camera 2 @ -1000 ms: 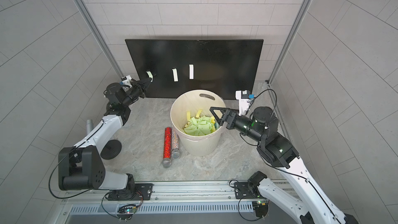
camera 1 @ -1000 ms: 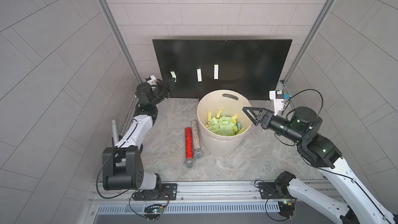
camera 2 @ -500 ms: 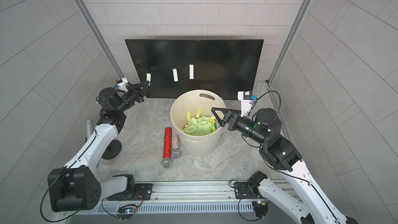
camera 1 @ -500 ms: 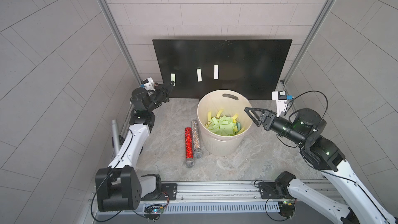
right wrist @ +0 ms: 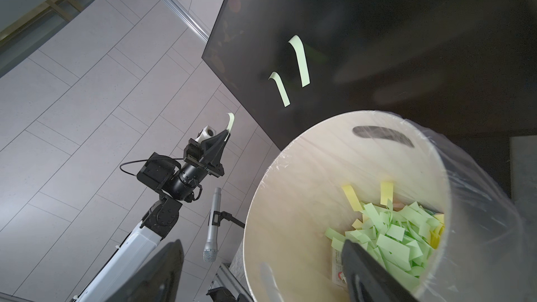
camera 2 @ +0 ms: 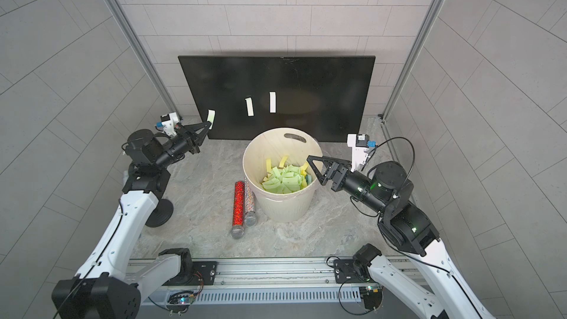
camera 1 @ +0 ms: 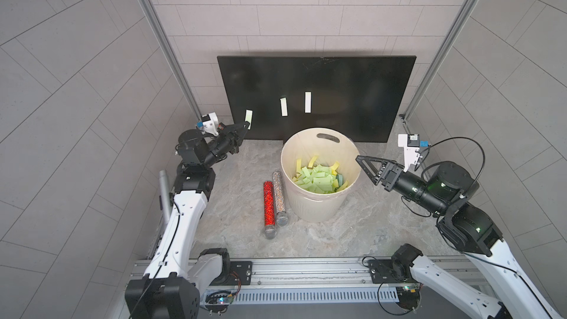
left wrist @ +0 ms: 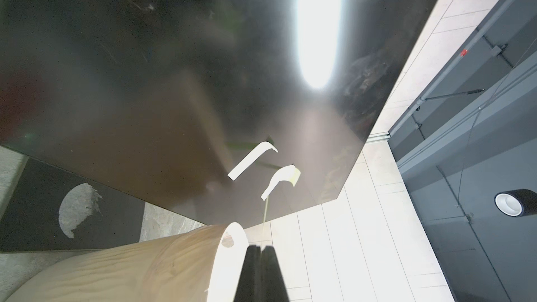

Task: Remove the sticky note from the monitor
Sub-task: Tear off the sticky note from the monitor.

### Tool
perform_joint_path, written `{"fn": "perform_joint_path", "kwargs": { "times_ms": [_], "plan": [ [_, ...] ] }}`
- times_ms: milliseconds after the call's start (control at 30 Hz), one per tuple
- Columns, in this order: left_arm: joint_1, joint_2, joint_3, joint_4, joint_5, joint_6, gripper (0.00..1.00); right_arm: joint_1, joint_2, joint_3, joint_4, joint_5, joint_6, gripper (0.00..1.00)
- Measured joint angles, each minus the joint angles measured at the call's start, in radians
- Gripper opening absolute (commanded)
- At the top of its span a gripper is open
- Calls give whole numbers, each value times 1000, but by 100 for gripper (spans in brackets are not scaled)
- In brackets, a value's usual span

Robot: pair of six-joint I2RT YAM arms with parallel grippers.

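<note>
The black monitor (camera 1: 337, 87) leans against the back wall. My left gripper (camera 1: 245, 124) is shut on the lower end of a pale green sticky note (camera 1: 248, 117) by the monitor's lower left corner. In the right wrist view this sticky note (right wrist: 230, 121) stands clear of the panel's edge. In the left wrist view only the held note's thin edge (left wrist: 265, 210) shows above the shut left gripper (left wrist: 261, 247). Two more notes (camera 1: 283, 106) (camera 1: 307, 102) stick to the screen. My right gripper (camera 1: 365, 170) is open and empty beside the cream bucket's (camera 1: 306, 207) right rim.
The bucket holds several green and yellow notes (camera 1: 319, 179). A red glitter microphone (camera 1: 268, 204) and a silver one (camera 1: 279, 194) lie left of it. A grey microphone (camera 1: 164, 191) on a stand rises by my left arm. A metal rail (camera 1: 306, 268) runs along the front.
My left gripper has drawn back from the monitor toward the front, taking the sticky note with it. My right gripper has shifted slightly right and opened a little wider.
</note>
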Motion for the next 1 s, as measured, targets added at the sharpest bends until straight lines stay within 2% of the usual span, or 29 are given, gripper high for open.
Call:
{"fn": "perform_joint_path", "kwargs": {
  "times_ms": [167,333,600,1000],
  "plan": [
    [-32,-65,25,-79,14,29,0,0,-16,-8,-10,10,3,100],
    [-109,-117,55,-147,14,68,0,0,-37,-10,-23,23,2,100],
    [-319,-139,112,-286,-24,158,0,0,-69,-11,-35,43,2,100],
    [-633,-80,208,-500,-162,306,1,0,-79,-17,-45,54,2,100]
  ]
}}
